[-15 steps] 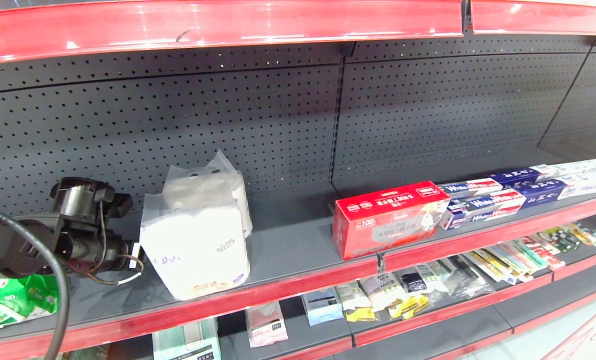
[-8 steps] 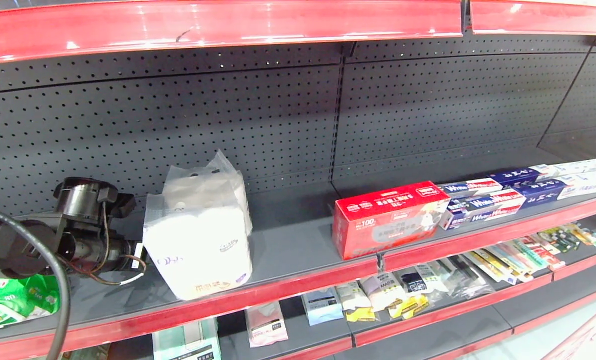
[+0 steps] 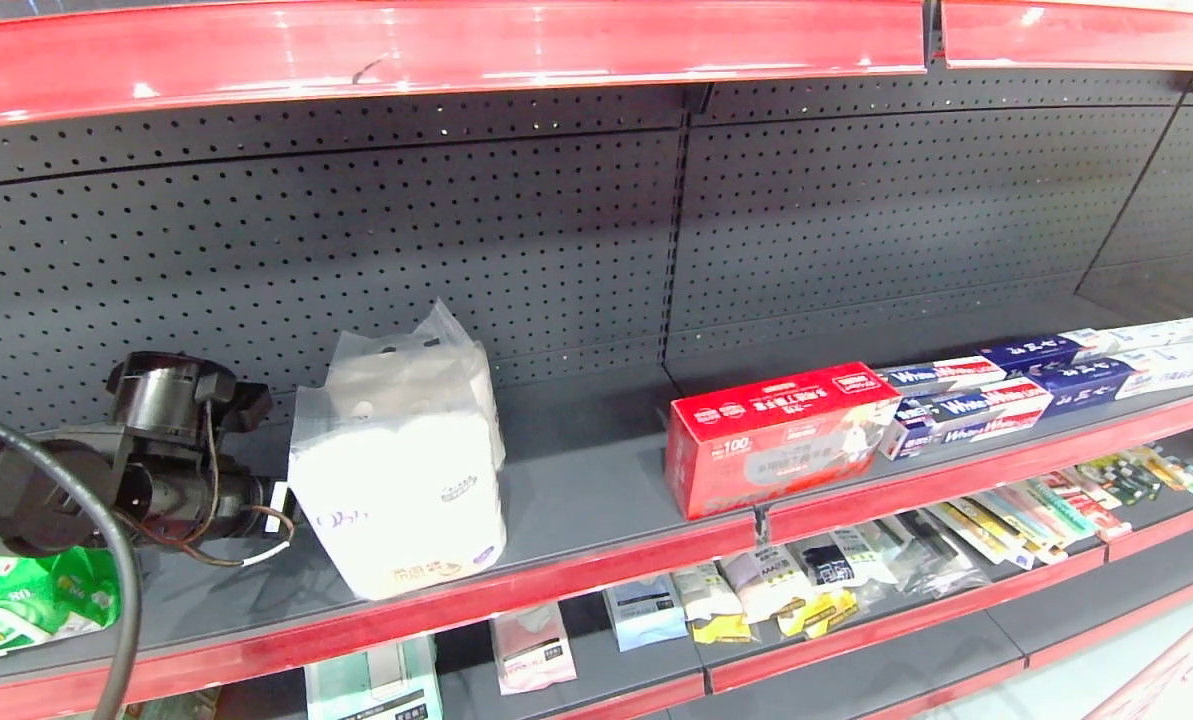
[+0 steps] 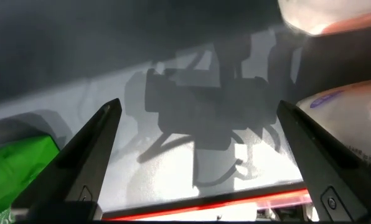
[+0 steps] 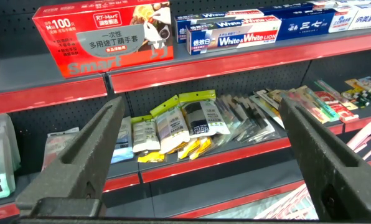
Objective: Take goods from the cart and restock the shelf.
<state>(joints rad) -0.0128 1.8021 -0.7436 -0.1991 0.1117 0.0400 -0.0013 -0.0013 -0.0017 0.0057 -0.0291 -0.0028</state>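
My left claw (image 4: 198, 106) is spread wide and holds nothing, low over the shelf (image 3: 596, 490). The white tissue pack (image 3: 396, 480) stands just beside 1 finger, and I cannot tell whether they touch. A green pack (image 3: 16, 600) is cut off at the shelf's left end. My right claw (image 5: 201, 98) gapes wide too, empty, facing the small packets on the lower shelf.
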